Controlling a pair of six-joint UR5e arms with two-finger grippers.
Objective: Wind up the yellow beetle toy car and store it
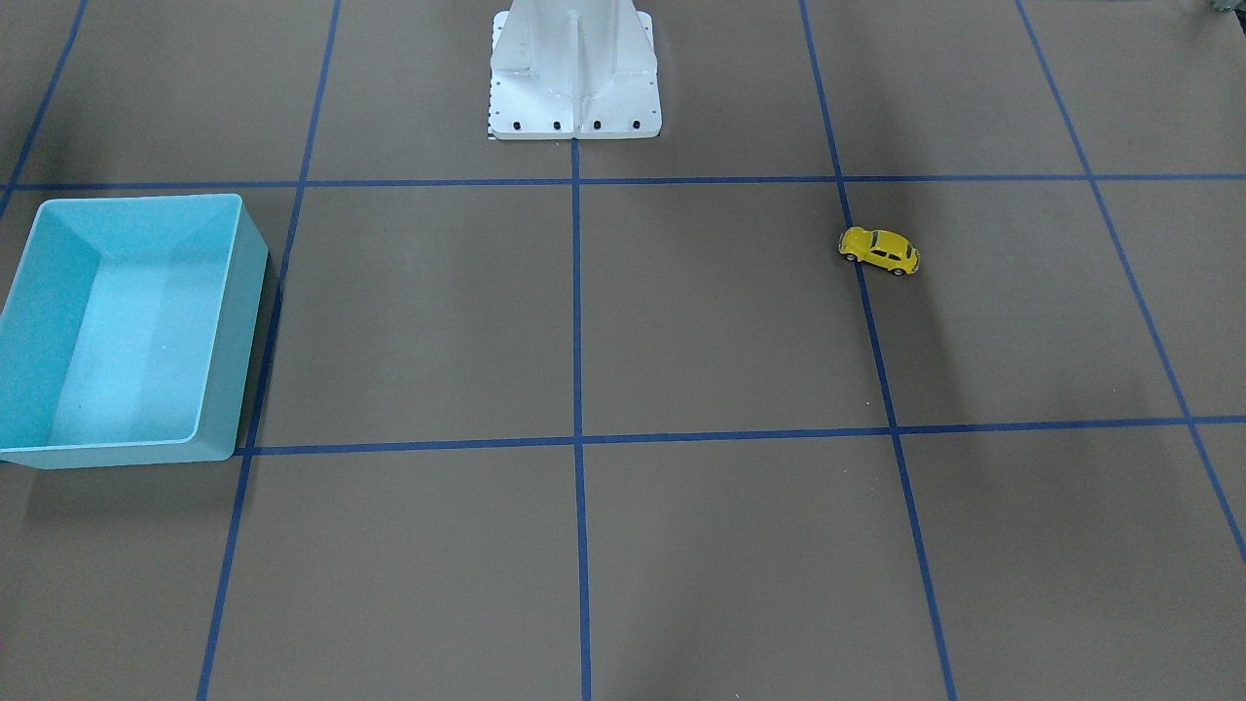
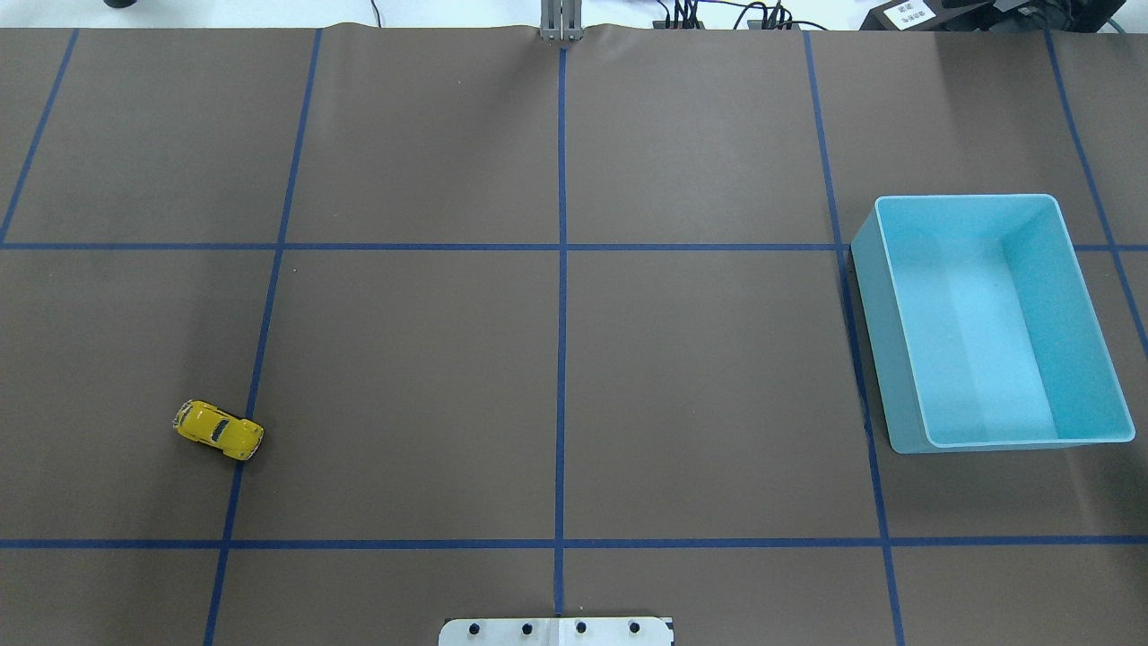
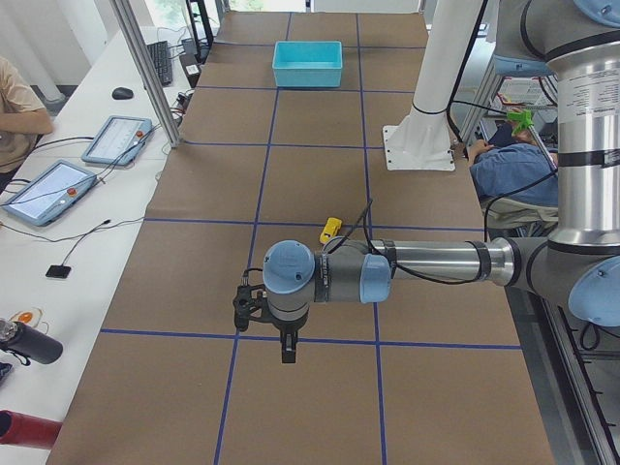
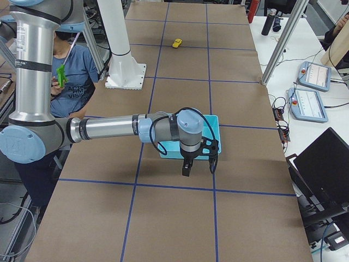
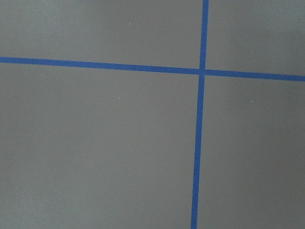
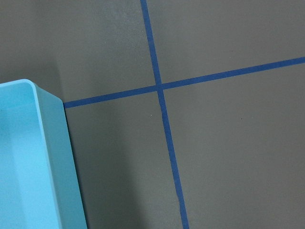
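the yellow beetle toy car (image 2: 218,430) stands on its wheels on the brown table (image 2: 404,359), on the robot's left half, closer to the robot's edge than to the far edge; one end of the car sits on a blue tape line (image 2: 560,359); nothing is touching the car; the light blue bin (image 2: 874,341) sits on the right half of the table, toward the right end, well apart from the car, with its open side up; the white robot base (image 2: 556,632) stands at the middle of the robot's edge, between the car and the bin; the left gripper (image 3: 281,334) hangs above the table with its fingers pointing down, nearer the left end than the car is, and well apart from the car; it shows only in the side view, so i cannot tell how its jaws stand; its wrist view shows only brown table and two crossing tape lines; the right gripper (image 4: 199,165) hangs just beside the bin on the side toward the right end, fingers pointing down; it too shows only from the side, so i cannot tell if its jaws are wide or closed; its wrist view shows one corner of the bin and a tape cross near it.
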